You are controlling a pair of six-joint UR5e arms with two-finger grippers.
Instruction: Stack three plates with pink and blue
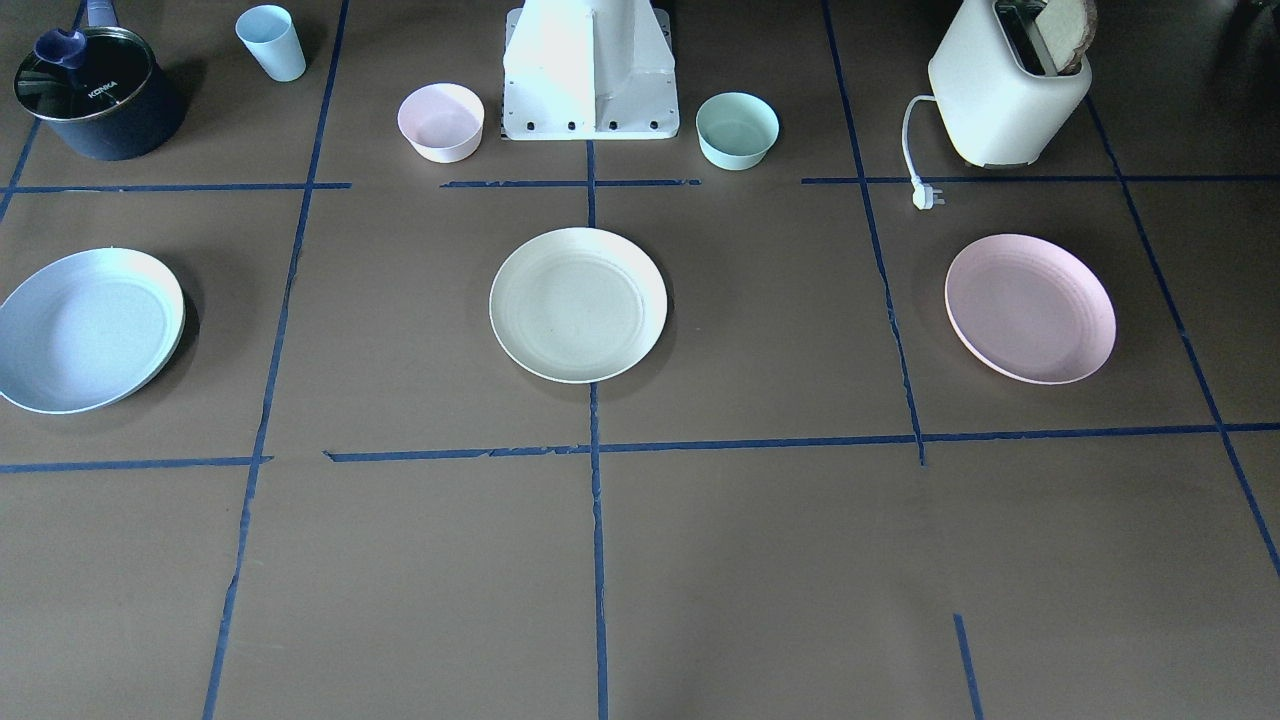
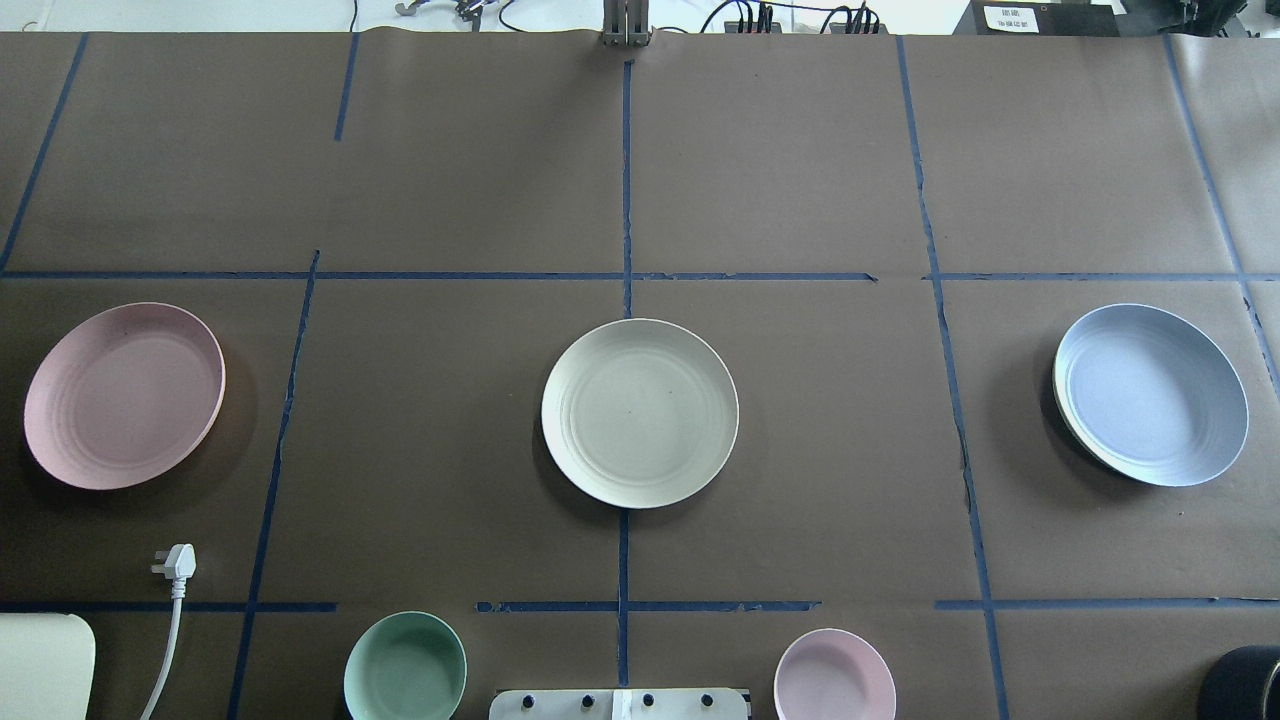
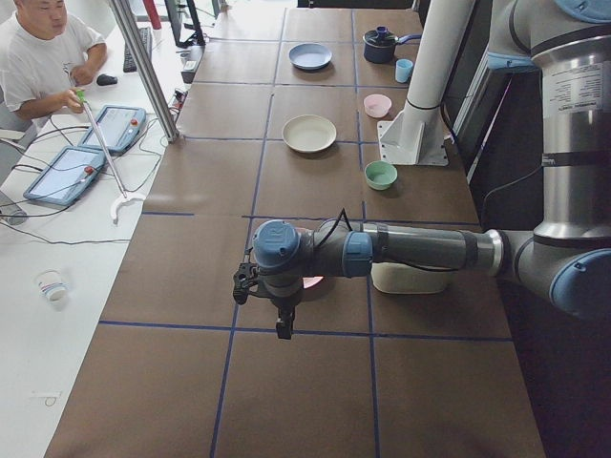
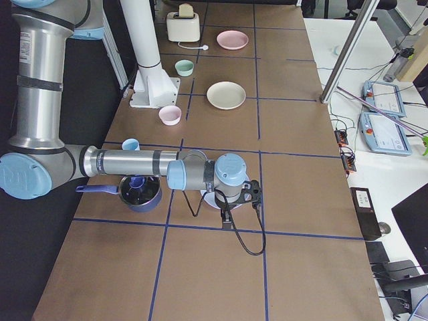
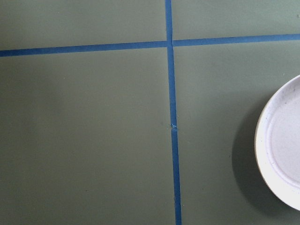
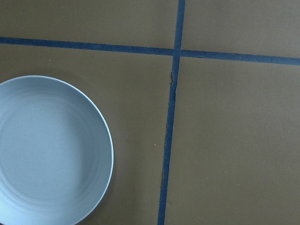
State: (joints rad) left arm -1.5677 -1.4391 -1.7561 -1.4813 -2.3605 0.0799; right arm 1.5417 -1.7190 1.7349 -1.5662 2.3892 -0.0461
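Observation:
Three plates lie apart in a row on the brown table. The pink plate (image 2: 124, 395) is on my left, the cream plate (image 2: 640, 412) in the middle, and the blue plate (image 2: 1150, 394) on my right. My left gripper (image 3: 284, 327) hangs above the table beside the pink plate, whose rim shows in the left wrist view (image 5: 283, 150). My right gripper (image 4: 226, 221) hangs beside the blue plate (image 6: 47, 150). Both grippers show only in the side views, so I cannot tell whether they are open or shut. Neither holds a plate.
Near the robot base (image 1: 590, 75) stand a pink bowl (image 1: 441, 121) and a green bowl (image 1: 737, 130). A toaster (image 1: 1005, 90) with bread and a loose plug (image 1: 927, 197) are on my left. A dark pot (image 1: 95, 95) and a blue cup (image 1: 271, 42) are on my right.

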